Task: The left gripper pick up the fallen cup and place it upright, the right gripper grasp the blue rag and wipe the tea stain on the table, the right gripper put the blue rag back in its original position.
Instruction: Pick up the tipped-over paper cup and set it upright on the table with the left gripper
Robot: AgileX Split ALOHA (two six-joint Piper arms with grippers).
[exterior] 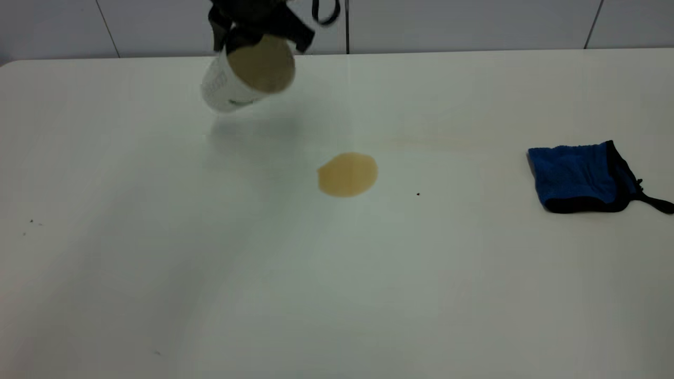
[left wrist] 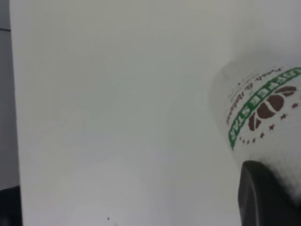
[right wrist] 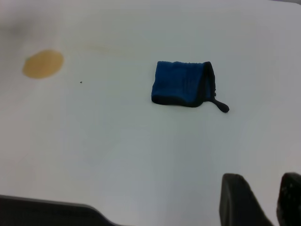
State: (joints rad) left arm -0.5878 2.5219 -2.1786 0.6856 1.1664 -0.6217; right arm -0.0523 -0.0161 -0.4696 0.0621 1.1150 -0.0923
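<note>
My left gripper [exterior: 259, 32] is shut on the white cup [exterior: 224, 87] and holds it in the air over the far left part of the table [exterior: 337, 295]. The cup is tilted, its cream mouth facing the front. In the left wrist view one dark finger [left wrist: 265, 197] presses on the cup [left wrist: 263, 84] beside its green logo. The light-brown tea stain [exterior: 347, 175] lies at the table's middle. The blue rag [exterior: 576, 176] lies flat at the right. My right gripper [right wrist: 265, 183] shows only in its wrist view, part open and empty, away from the rag [right wrist: 181, 83] and stain [right wrist: 43, 63].
A tiny dark speck [exterior: 418, 194] lies just right of the stain. A faint pale streak [exterior: 437, 143] runs behind the stain toward the right. The table's far edge [exterior: 474, 51] meets a grey panelled wall.
</note>
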